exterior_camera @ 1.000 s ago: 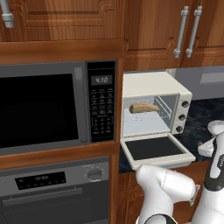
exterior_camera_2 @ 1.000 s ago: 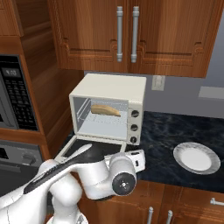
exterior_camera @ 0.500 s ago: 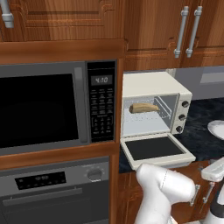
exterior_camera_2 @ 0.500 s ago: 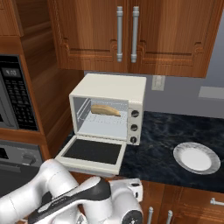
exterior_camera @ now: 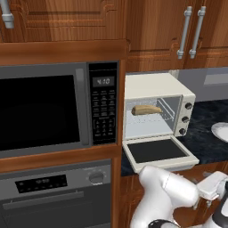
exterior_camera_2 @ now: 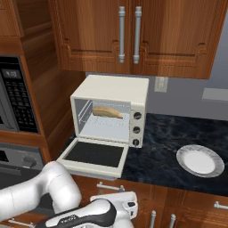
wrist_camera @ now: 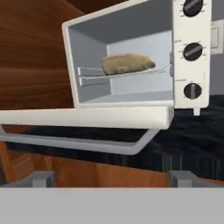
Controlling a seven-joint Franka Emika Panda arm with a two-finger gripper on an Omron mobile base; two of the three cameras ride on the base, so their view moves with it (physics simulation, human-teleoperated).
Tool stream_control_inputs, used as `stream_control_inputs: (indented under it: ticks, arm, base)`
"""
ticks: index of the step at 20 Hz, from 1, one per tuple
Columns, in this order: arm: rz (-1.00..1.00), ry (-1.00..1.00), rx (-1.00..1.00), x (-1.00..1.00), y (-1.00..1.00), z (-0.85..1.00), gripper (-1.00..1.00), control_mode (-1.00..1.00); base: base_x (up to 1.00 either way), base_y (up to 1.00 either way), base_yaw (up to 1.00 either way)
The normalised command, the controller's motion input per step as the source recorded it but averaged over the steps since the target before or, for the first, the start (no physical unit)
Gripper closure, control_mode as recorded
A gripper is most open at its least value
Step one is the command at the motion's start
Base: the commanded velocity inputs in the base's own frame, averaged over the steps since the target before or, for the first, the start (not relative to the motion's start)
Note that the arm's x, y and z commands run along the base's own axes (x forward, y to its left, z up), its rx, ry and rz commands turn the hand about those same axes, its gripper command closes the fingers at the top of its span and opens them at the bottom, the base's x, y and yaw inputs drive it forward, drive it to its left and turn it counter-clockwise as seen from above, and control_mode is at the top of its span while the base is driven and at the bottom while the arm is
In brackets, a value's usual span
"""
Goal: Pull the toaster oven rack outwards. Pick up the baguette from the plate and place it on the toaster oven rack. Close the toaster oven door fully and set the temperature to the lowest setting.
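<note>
Below the open door [wrist_camera: 87,117], the gripper [wrist_camera: 111,178], fingers spread and empty, has dropped from worktop height; baguette [wrist_camera: 127,64] lies on the rack [wrist_camera: 131,73] inside the oven [exterior_camera_2: 111,111]. Closing the door comes next.

The arm [exterior_camera_2: 67,209] has sunk lower — below the counter edge.

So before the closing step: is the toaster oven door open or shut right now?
Open. The toaster oven door lies folded down flat in front of the cavity, and the baguette shows inside on the rack.
</note>
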Motion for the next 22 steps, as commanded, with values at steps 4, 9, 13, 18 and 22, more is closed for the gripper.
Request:
stream_control_inputs:
  ticks: [4, 9, 13, 18, 22]
  arm:
    - [0.00, -0.32, 0.00, 0.27, 0.28, -0.12, -1.00, -1.00]
    - [0.00, -0.29, 0.00, 0.23, 0.42, 0.00, -1.00, -1.00]
    - [0.00, -0.34, 0.01, 0.29, 0.11, 0.00, -1.00, -1.00]
    - [0.00, -0.20, 0.00, 0.44, 0.01, -0.01, -1.00, -1.00]
    - [0.00, -0.08, 0.00, 0.39, 0.00, 0.00, -1.00, -1.00]
  base:
    - [0.00, 0.00, 0.00]
    - [0.00, 0.00, 0.00]
    - [0.00, 0.00, 0.00]
    - [0.00, 0.00, 0.00]
    - [0.00, 0.00, 0.00]
